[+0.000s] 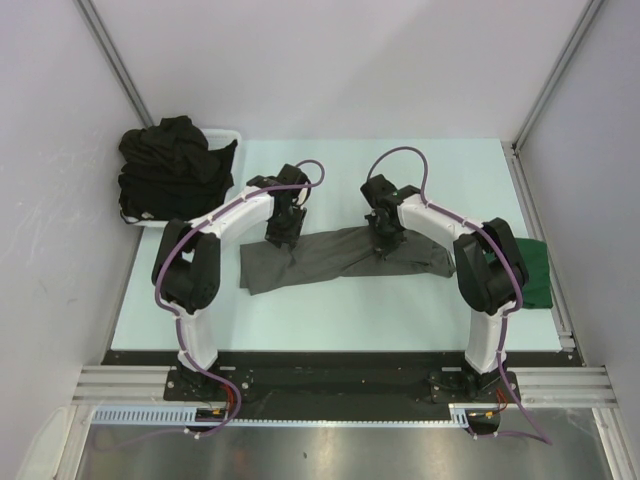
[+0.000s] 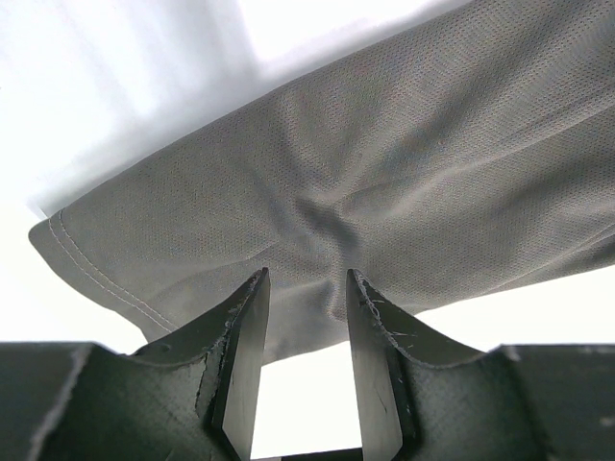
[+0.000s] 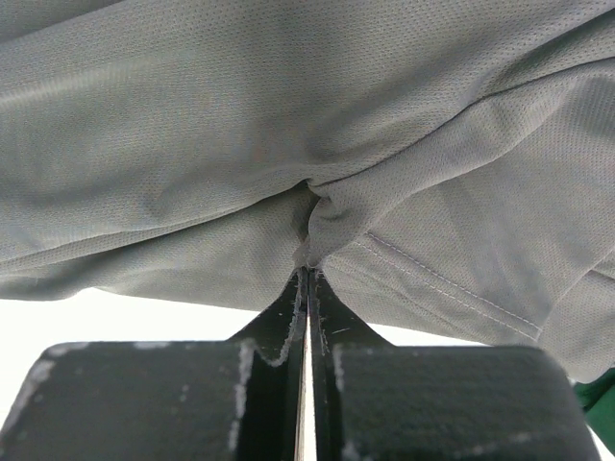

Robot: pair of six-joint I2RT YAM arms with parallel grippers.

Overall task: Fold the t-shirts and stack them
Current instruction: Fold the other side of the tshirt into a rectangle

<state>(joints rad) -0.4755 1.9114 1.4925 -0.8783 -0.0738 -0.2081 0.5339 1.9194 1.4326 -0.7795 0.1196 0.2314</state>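
A charcoal grey t-shirt (image 1: 320,258) lies spread across the middle of the table. My left gripper (image 1: 278,238) is low over its left part. In the left wrist view the left gripper (image 2: 306,283) is open, its fingertips (image 2: 258,284) a little above the grey t-shirt (image 2: 384,154) near a hemmed edge. My right gripper (image 1: 383,248) sits on the shirt's right part. In the right wrist view the right gripper (image 3: 309,274) is shut, pinching a small fold of the grey t-shirt (image 3: 240,125).
A pile of black t-shirts (image 1: 170,165) fills a white basket (image 1: 228,133) at the back left. A dark green t-shirt (image 1: 537,275) lies at the table's right edge beside the right arm; a corner of that dark green t-shirt (image 3: 601,399) shows in the right wrist view.
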